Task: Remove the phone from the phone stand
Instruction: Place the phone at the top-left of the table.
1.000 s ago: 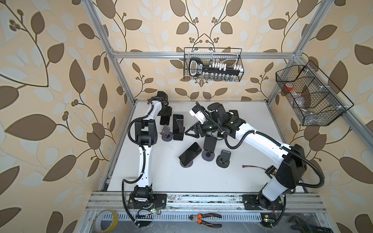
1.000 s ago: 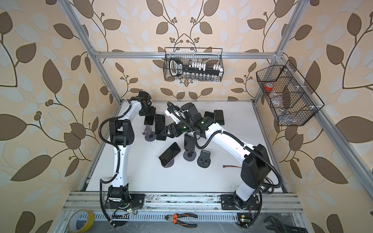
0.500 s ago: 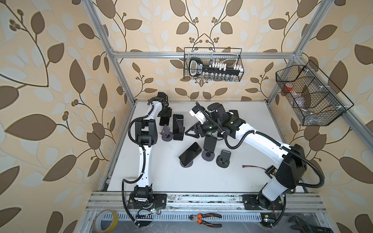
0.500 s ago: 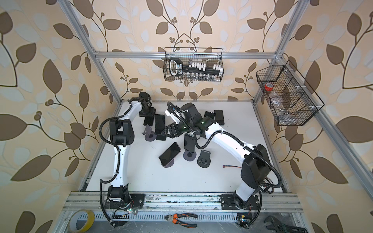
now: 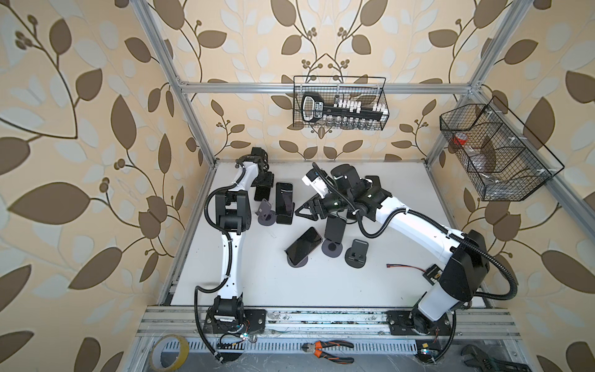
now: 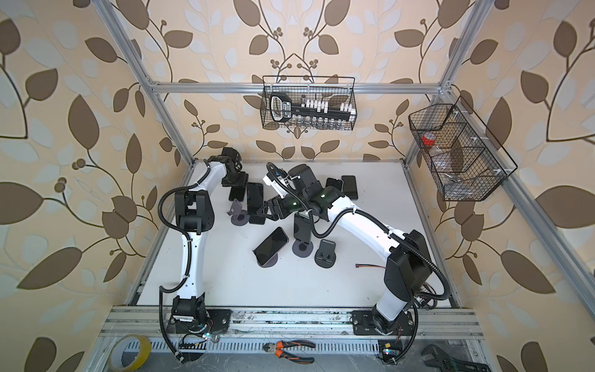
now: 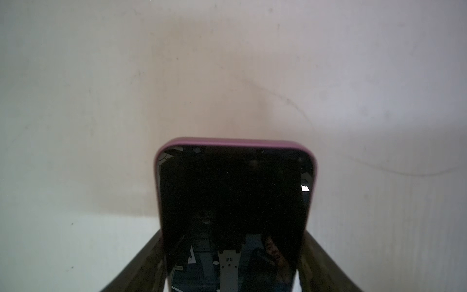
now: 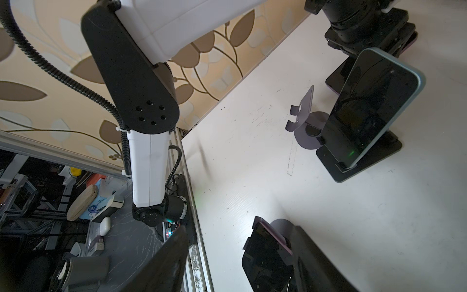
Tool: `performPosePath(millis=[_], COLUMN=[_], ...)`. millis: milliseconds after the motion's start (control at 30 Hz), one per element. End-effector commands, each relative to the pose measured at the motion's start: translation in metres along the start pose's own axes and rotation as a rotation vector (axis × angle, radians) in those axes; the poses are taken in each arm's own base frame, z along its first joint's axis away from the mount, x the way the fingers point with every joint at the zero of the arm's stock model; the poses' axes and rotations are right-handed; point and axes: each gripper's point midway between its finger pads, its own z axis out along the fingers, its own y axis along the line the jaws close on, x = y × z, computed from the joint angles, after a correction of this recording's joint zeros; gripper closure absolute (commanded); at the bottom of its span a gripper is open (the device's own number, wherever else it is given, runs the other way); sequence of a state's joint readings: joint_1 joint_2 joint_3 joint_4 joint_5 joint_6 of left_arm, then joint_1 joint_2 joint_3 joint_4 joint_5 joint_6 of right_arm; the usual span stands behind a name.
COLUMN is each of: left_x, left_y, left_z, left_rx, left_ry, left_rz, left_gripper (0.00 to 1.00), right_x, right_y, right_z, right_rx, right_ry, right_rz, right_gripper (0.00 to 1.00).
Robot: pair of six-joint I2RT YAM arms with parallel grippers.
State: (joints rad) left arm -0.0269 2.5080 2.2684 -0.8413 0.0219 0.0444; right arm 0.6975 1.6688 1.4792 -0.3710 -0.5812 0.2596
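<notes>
One pink phone (image 7: 235,202) sits clamped in the left end effector (image 7: 233,235); right end effector (image 8: 240,232) open.

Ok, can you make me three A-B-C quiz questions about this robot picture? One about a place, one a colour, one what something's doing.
1. Where are the orange-handled pliers?
A) by the slotted front rail, off the white table
B) in the middle of the table
C) hanging on the wall

2. What colour is the rim of the phone in the left end effector?
A) green
B) pink
C) yellow

3. What is the light-blue phone doing?
A) lying flat
B) hanging in the air
C) leaning on its stand

Answers: 1A, seen in both top views; 2B, pink in the left wrist view; 3C, propped up in the right wrist view.
</notes>
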Motion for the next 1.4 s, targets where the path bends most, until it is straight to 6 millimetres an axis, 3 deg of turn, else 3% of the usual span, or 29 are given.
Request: performPosePath(millis=[0, 300, 633, 1133, 1367], left_x=[-0.009, -0.010, -0.009, -0.028, -0.038], left_y=[-0.004, -0.006, -0.006, -0.009, -0.013], left_z=[-0.018, -0.021, -0.027, -0.067, -0.095], left_rx=[0.010, 0.019, 0.018, 0.028, 0.049], left_ry=[-0.036, -0.040, -0.037, -0.118, -0.171], left_rz=[0.000, 0.001, -0.012, -0.018, -0.031], left_gripper=[0.29, 0.20, 0.18, 0.18, 0.18], right_x=[-0.006, -0.007, -0.014, -0.028, -0.033], right_y=[0.011, 0.012, 0.018, 0.030, 0.040], right_z=[-0.008, -0.009, -0.013, -0.025, -0.034], right_rx=[-0.030, -0.032, -0.036, -0.030, -0.025], right_ry=[-0.019, -0.021, -0.029, -0.069, -0.090], right_rz=[-0.011, -0.017, -0.043, -0.065, -0.069], right_gripper=[0.34, 0.34, 0.34, 0.34, 0.34])
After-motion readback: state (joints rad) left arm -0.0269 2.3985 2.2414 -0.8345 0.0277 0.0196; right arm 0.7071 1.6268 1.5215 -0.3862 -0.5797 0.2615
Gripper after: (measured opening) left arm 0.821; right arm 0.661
